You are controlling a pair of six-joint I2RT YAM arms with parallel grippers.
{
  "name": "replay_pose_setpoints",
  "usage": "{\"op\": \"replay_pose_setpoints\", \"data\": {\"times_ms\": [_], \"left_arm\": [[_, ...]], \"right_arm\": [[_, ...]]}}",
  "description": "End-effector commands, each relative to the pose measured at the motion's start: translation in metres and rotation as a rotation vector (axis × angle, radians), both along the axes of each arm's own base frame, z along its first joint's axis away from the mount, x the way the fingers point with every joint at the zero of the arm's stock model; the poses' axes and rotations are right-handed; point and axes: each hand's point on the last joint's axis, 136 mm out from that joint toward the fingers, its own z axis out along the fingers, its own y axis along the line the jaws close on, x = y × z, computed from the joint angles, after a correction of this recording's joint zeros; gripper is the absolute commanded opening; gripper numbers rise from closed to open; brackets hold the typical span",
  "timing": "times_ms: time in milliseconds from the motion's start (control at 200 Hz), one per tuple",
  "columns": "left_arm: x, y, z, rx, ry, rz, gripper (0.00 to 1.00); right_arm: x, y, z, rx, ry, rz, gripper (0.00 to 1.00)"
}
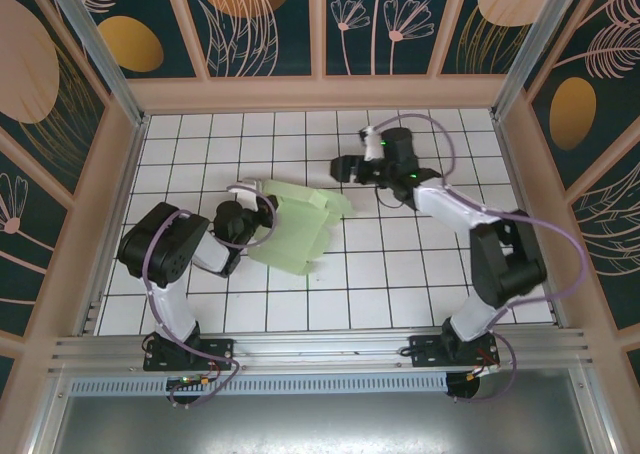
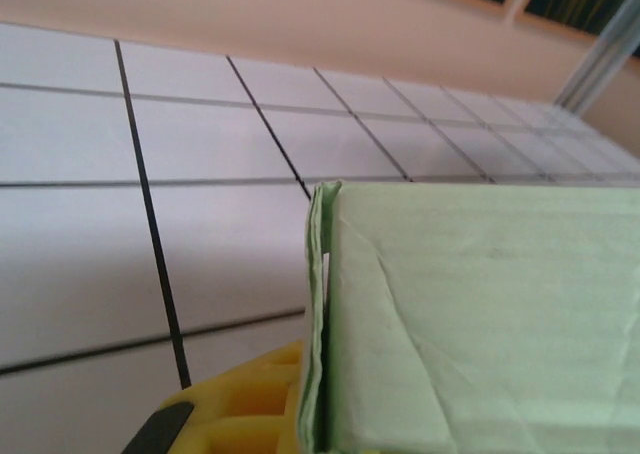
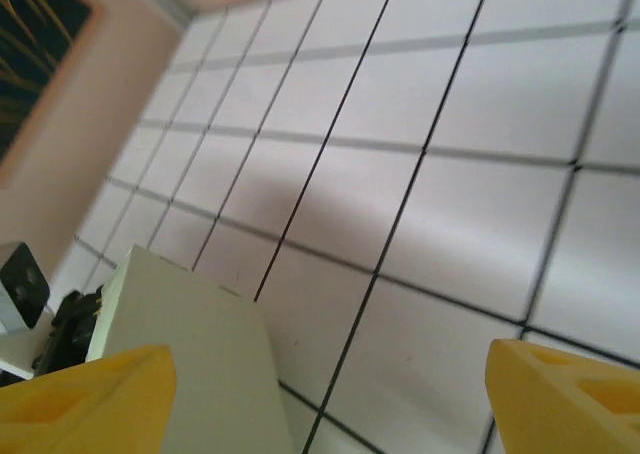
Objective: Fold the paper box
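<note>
**Overhead view.** The left gripper (image 1: 248, 217) is clamped on the left edge of the paper box (image 1: 300, 229), a pale light-green piece of thin card, partly folded, with flaps raised. The box lies on the white tiled table (image 1: 180, 154), ruled with black grid lines. It sits about midway between the table's near and far edges and slightly left of centre. The right gripper (image 1: 350, 166) is just beyond the box's far right corner, towards the far edge.

**Left wrist view.** This close view shows a doubled, creased wall of the green card in the lower right. One yellow plastic finger (image 2: 250, 404) lies beneath it, against the card; the other finger is hidden by the card.

**Right wrist view.** Two yellow fingertips (image 3: 90, 394) stand wide apart, with bare tiles and part of the card showing between them. A pale corner of the card lies just beside the left-hand fingertip. Whether the two touch cannot be told.
</note>
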Motion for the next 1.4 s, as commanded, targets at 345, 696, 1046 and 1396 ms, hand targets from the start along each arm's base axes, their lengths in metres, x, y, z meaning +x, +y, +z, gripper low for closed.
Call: {"op": "replay_pose_setpoints", "data": {"times_ms": [345, 696, 1046, 1396], "left_arm": [[0.036, -0.006, 0.064, -0.559, 0.026, 0.004, 0.0], [0.045, -0.01, 0.066, -0.624, 0.025, -0.003, 0.0], [0.043, -0.008, 0.069, -0.584, 0.002, -0.001, 0.0], [0.042, -0.008, 0.07, -0.551, -0.008, -0.002, 0.0]], "right_arm": [[-0.036, -0.057, 0.038, 0.317, -0.111, -0.083, 0.78], [-0.055, 0.004, 0.036, 0.526, -0.025, 0.092, 0.74], [-0.047, 0.042, 0.045, 0.593, 0.026, 0.19, 0.64], [-0.043, 0.065, 0.032, 0.578, 0.098, 0.221, 0.48]]}}
